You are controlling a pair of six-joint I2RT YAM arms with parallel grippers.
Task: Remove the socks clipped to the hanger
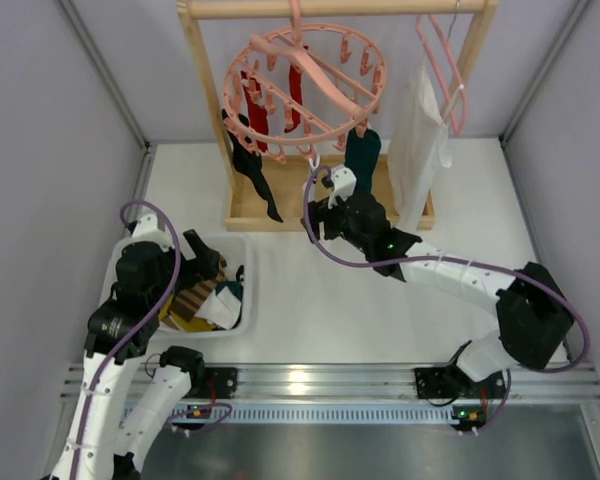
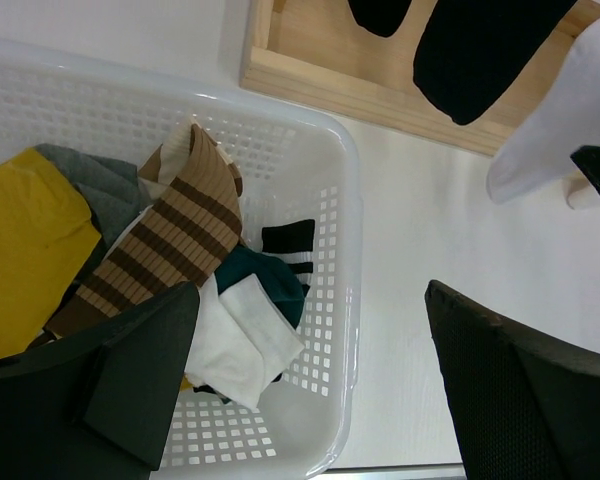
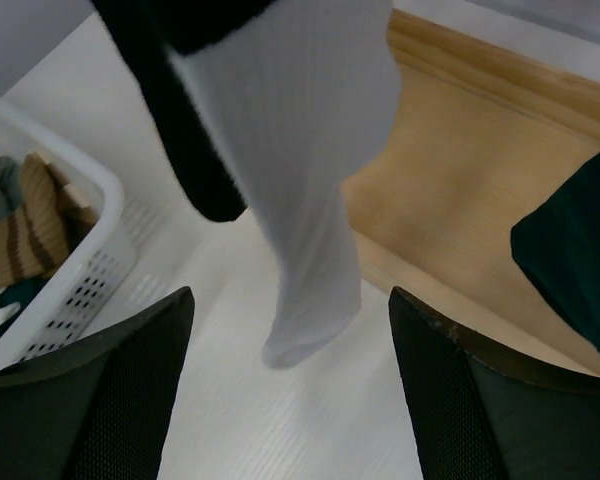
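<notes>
- My right pincer (image 3: 290, 300) gapes, one finger on each side of the white sock (image 3: 300, 150), nothing pinched.
- That sock dangles from the pink ring hanger (image 1: 330, 88) on the wooden rack (image 3: 460, 170) at the table's far edge. Next, I reckon: close, tug down off the clip.
- The black sock (image 3: 180, 130) hangs just beside it, so I might snag both.
- My left pincer (image 2: 310, 300) waits open and empty over the basket (image 2: 350, 200), near-left corner.

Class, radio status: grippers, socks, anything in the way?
Left gripper open over basket. Right gripper open, facing white sock. Red socks, black sock, green sock on hanger. Nothing blocking.
</notes>
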